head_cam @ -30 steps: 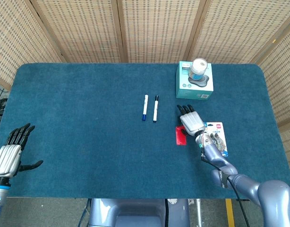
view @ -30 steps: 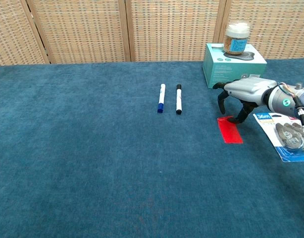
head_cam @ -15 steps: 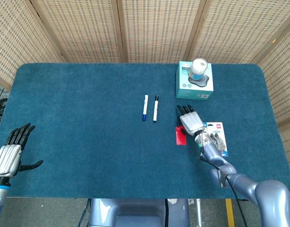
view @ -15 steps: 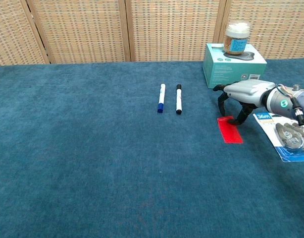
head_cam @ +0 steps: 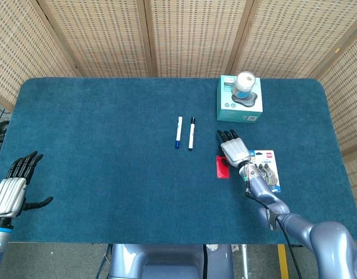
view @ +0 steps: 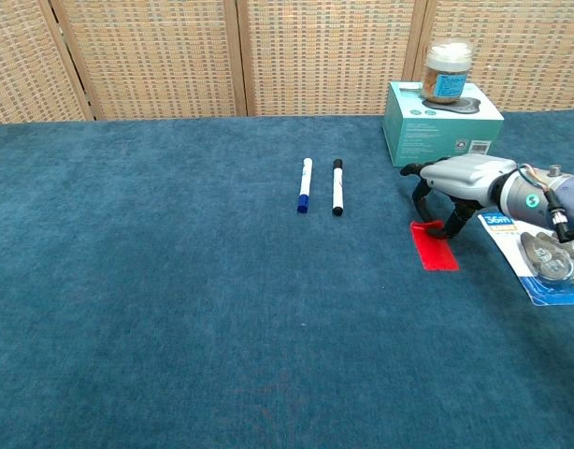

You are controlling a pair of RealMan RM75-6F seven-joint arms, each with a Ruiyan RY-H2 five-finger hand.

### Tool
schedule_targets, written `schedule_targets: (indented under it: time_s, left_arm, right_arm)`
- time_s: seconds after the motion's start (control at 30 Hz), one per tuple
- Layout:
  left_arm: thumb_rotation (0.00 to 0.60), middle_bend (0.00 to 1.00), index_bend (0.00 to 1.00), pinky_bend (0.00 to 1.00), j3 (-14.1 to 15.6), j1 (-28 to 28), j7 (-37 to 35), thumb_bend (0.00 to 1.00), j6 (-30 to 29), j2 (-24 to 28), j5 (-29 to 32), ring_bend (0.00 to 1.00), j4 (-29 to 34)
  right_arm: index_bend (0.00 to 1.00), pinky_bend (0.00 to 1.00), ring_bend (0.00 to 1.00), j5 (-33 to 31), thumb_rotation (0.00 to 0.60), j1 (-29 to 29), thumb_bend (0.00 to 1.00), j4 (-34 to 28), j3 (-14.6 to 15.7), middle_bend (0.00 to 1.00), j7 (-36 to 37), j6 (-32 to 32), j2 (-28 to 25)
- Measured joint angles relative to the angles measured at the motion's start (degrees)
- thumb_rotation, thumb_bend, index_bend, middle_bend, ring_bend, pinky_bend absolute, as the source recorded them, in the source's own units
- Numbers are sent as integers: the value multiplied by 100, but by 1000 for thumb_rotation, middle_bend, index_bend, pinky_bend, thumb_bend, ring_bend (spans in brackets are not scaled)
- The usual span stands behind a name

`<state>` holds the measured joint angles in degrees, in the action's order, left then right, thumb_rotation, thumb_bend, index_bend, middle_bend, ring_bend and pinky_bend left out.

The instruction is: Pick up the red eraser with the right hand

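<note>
While red eraser [view: 434,246] lies flat | right hand [view: 452,180] arched over its far end

Two pens lie side by side mid-table [head_cam: 109,186], apart: a blue-capped pen [head_cam: 178,132] and a black-capped pen [head_cam: 191,133]. A teal box [head_cam: 241,107] near the far edge carries a jar [head_cam: 245,84]. A blister pack [view: 545,257] lies at the right. Wicker screens [head_cam: 190,35] stand behind.

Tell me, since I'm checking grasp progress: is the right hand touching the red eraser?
Touching. In the chest view the right hand has a curled fingertip meeting the far end of the red eraser.
</note>
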<state>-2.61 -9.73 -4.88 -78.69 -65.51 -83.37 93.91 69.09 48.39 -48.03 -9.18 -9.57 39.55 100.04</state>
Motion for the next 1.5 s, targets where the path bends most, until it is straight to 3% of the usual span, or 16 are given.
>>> schedule_targets:
  time_s: [0.2,0.47,0.67,0.87,1.2,1.33,1.4,1.5]
  left_arm:
    - [600,0,0,0,0,0,0,117,1,-1,1,0,-2]
    - [600,0,0,0,2,0,1,117,-1,0,-3,0,-1]
    - [600,0,0,0,8,2,-3,117,-5,2,-16,0,-6]
    - [600,0,0,0,10,-1,0,116,-5,1,-26,0,-4]
    - [600,0,0,0,11,-5,10,117,-15,-8,-45,0,-1]
    - [600,0,0,0,12,-1,3,117,-33,-10,-62,0,-6]
    - [600,0,0,0,15,1,-10,117,-39,-10,-72,0,-14]
    - [600,0,0,0,17,1,-29,117,-41,-9,-79,0,-23]
  right_arm:
    - [590,0,0,43,600,-6,460,12,10,0,24,16,5]
    - [605,0,0,97,600,-12,609,-68,12,0,25,64,-65]
    - [634,0,0,352,600,-101,667,-507,93,0,102,342,-331]
    - [636,0,0,1187,600,-378,672,-1539,421,0,303,1221,-1023]
    - [636,0,0,3315,600,-1088,672,-3270,1491,0,391,3200,-2477]
    - [635,0,0,3541,600,-1273,672,-3470,1543,0,283,3617,-2762]
    - [561,0,0,3515,600,-1298,638,-3479,1495,0,286,3658,-2791]
    - [229,0,0,3340,600,-1369,412,-3476,1331,0,339,3771,-2868]
